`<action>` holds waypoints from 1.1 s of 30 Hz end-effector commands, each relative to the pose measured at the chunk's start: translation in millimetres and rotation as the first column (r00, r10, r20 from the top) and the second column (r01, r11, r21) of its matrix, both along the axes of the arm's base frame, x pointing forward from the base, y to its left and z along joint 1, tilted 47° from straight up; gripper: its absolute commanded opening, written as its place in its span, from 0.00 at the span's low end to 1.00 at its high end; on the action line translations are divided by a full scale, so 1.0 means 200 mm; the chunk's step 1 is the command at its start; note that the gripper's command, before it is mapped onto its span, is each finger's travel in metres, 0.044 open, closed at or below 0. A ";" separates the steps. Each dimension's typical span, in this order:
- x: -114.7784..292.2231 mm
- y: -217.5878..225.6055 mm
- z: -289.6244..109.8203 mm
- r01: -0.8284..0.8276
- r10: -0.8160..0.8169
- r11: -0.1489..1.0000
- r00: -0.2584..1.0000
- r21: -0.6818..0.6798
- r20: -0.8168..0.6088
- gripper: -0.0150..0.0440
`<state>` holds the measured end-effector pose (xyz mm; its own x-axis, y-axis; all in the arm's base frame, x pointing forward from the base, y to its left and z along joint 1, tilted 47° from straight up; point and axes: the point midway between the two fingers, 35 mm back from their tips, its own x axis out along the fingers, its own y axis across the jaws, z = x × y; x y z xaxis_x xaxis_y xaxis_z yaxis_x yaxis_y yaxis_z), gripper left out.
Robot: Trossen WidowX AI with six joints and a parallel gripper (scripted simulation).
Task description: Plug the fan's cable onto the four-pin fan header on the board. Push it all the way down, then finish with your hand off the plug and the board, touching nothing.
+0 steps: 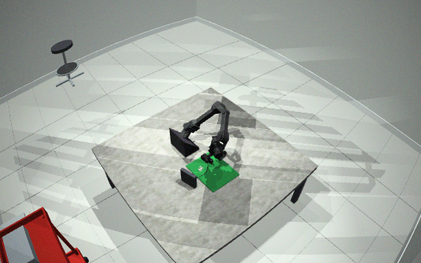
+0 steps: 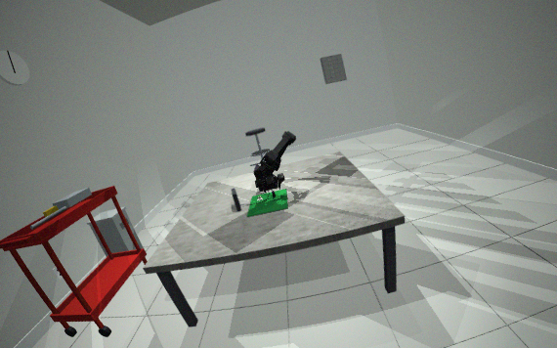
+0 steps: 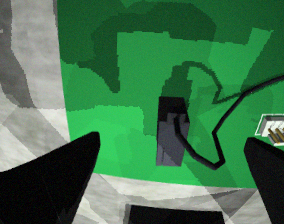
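The green board (image 1: 221,181) (image 2: 263,207) (image 3: 133,56) lies on the table. In the wrist view a dark grey plug (image 3: 171,129) lies flat on the board near its edge, with a thin black cable (image 3: 222,96) looping off to the right. The white four-pin header (image 3: 275,131) (image 1: 201,169) shows at the right edge of the wrist view. My gripper (image 3: 174,141) (image 1: 210,159) (image 2: 268,188) is open wide and empty, low over the board, with its two black fingers on either side of the plug and not touching it.
A small black fan box (image 1: 188,177) (image 2: 235,199) stands beside the board's left edge. The arm's dark base block (image 1: 182,142) sits behind the board. A red cart (image 2: 67,244) and a stool (image 1: 65,63) stand on the floor away from the table.
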<state>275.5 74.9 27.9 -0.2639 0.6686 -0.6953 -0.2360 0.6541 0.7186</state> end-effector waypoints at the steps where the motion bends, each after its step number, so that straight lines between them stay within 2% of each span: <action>1: 0.00 0.02 -0.02 0.006 -0.006 1.000 1.000 0.002 -0.003 1.00; 11: -0.01 0.07 -0.06 0.005 -0.005 1.000 1.000 0.003 -0.003 1.00; 18: -0.01 0.06 -0.06 -0.002 0.002 1.000 1.000 0.001 -0.001 0.69; 33: -0.01 0.06 -0.06 -0.002 0.002 1.000 1.000 0.001 -0.001 0.52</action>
<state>273.1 87.3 16.6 -0.2651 0.6694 -0.6940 -0.2356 0.6530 0.7198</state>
